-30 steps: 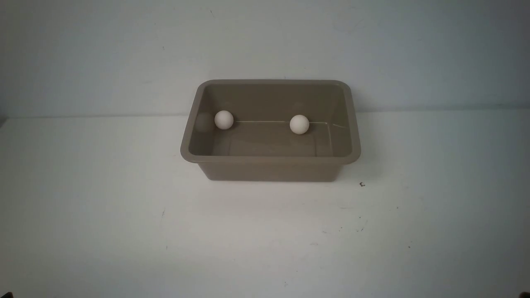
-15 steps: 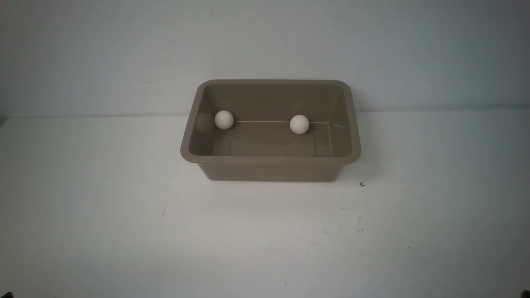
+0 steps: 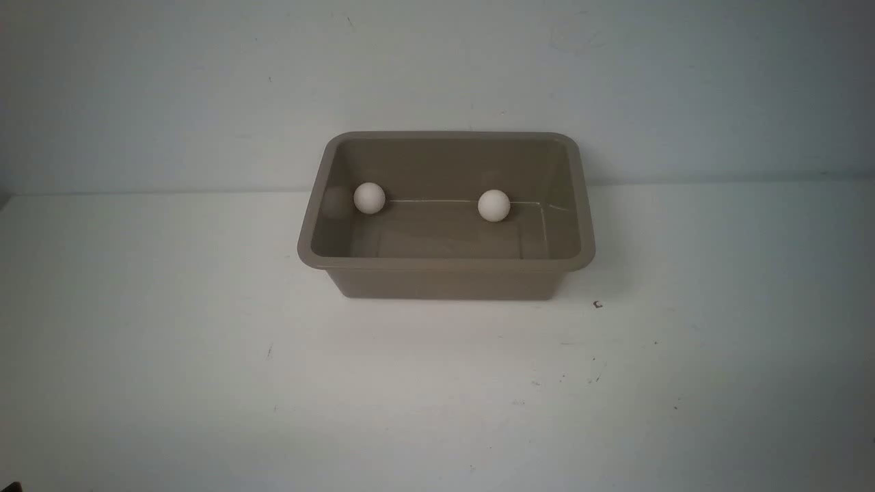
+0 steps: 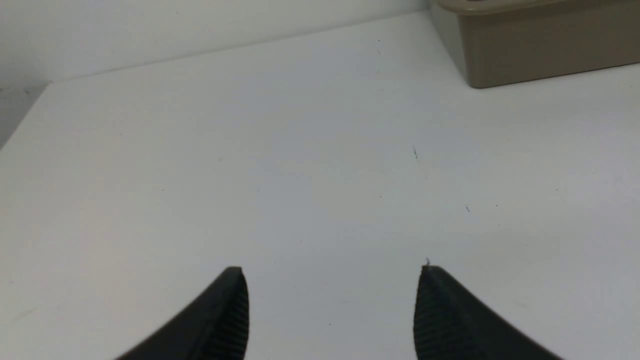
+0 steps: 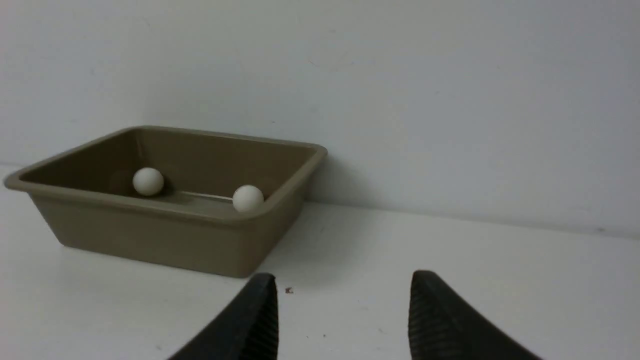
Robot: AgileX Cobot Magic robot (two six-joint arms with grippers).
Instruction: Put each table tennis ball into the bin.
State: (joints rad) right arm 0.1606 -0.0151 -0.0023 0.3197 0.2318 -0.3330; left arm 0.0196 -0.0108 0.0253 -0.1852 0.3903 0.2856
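On the white surface (image 3: pixel 205 355), front view: the taupe bin (image 3: pixel 444 280) stands against the back wall, long side facing the robot. Two white table tennis balls lie on its floor along the far wall — the left ball (image 3: pixel 369 198) near the far-left corner, the right ball (image 3: pixel 493 206) right of centre, well apart from each other. A faint reflection of the left ball shows on the glossy left wall. Only a dark tip of the left gripper is visible here, in the bottom-left corner. No label or writing readable on bin or balls.

Left wrist view: the left gripper (image 4: pixel 332 300) hangs over bare surface, its dark ribbed fingers (image 4: pixel 227 310) spread wide, nothing between them. One lower corner of the bin (image 4: pixel 540 50) sits well apart from it; contents hidden from this angle.

Right wrist view: the right gripper (image 5: pixel 342 310) — fingers (image 5: pixel 440 315) likewise parted and empty — is near the bin (image 5: pixel 150 240). Both balls seen inside, one (image 5: pixel 148 181) by the far wall, one (image 5: pixel 248 198) partly behind the near rim. No markings legible.
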